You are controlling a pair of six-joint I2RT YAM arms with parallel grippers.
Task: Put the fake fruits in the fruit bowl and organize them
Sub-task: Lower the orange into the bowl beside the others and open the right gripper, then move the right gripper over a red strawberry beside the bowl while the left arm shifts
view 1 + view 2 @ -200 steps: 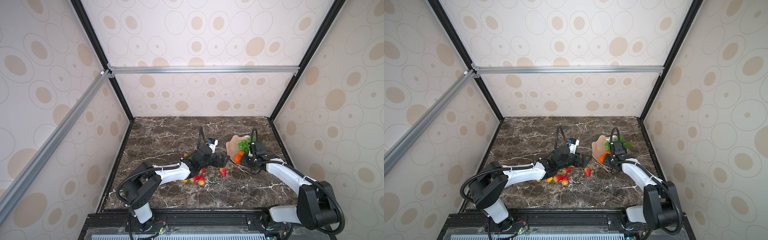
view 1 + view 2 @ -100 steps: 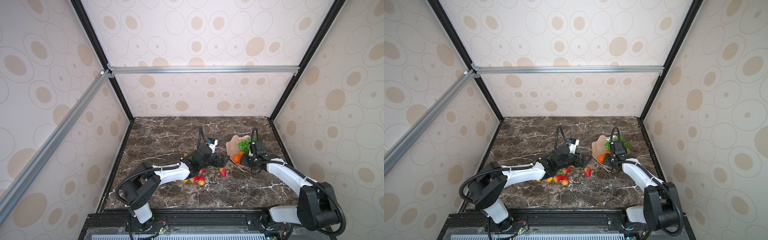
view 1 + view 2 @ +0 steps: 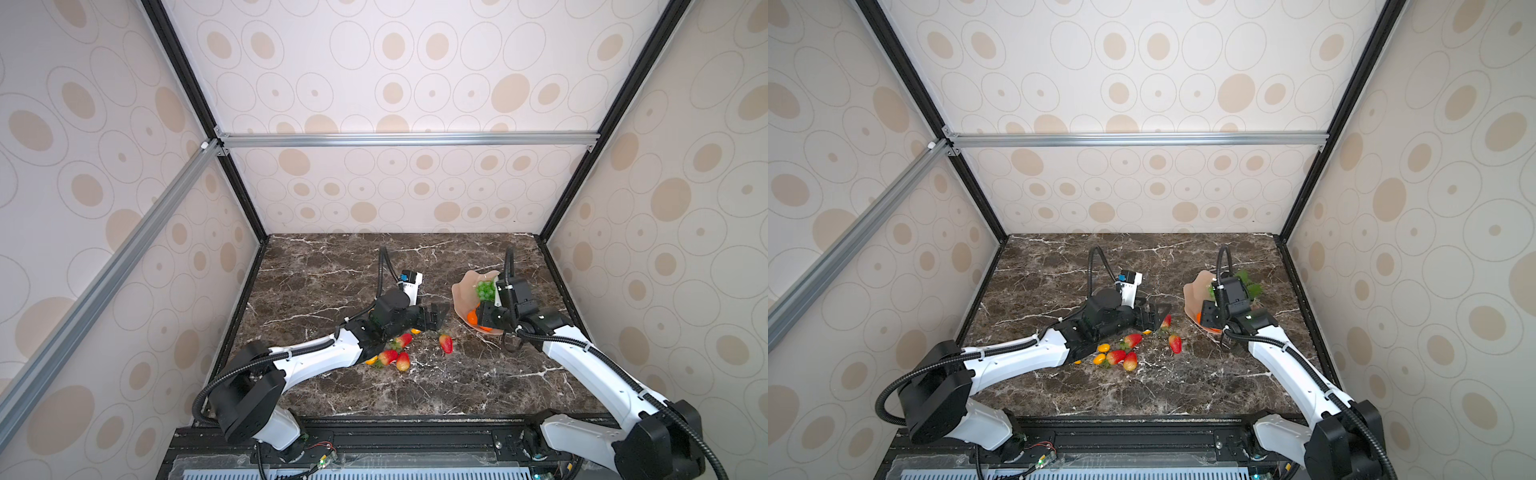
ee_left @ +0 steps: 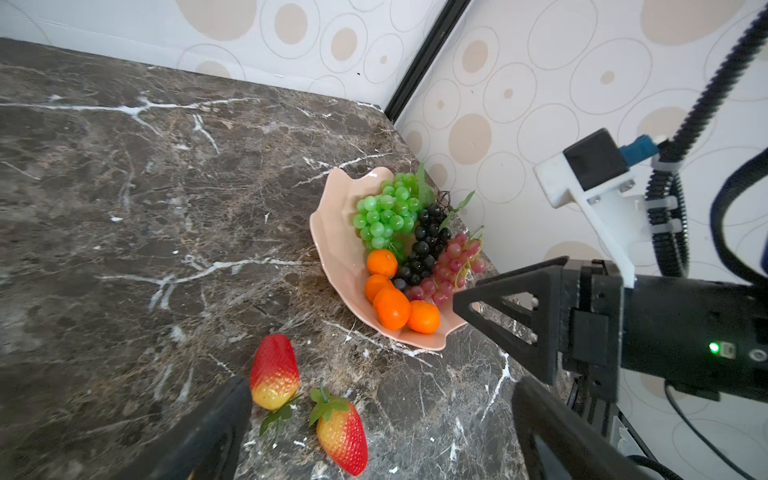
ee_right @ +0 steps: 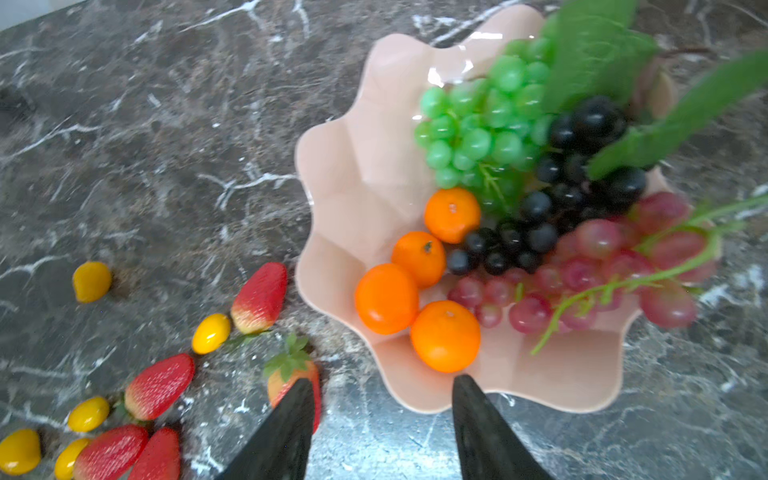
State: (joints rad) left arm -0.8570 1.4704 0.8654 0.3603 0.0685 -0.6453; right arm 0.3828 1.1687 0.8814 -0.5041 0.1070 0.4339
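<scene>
Left gripper (image 4: 380, 390) is down low over the marble table (image 4: 124, 208), jaws spread wide and empty, and here's the first worry: two strawberries lie inside that span. One strawberry (image 4: 274, 372) sits just beside a finger (image 4: 208, 432), and the second strawberry (image 4: 340, 432) lies nearer the middle. Close now and it may pinch both, or clip one on its tapered end and squirt it away across the smooth stone. Over at the fruit bowl (image 4: 328, 232), near the table's right wall (image 4: 519, 104), the right gripper (image 5: 380, 386) hangs above the near rim, jaws parted, holding nothing. The two arms are close together there, so a carry to the bowl risks a knock between them. The bowl is shallow and already busy: green grapes (image 4: 386, 212), dark grapes (image 4: 424, 249) and red grapes (image 4: 453, 262) fill the wall side. The red bunch spills toward the edge, and four oranges (image 4: 390, 309) are lined up by the low front lip. A finger coming down on that rim could tip the dish, and a strawberry dropped from height could bump a round orange out. More strawberries and the small yellow fruits (image 5: 212, 332) lie scattered on the table near the bowl, easy to sweep aside with a careless pass.
</scene>
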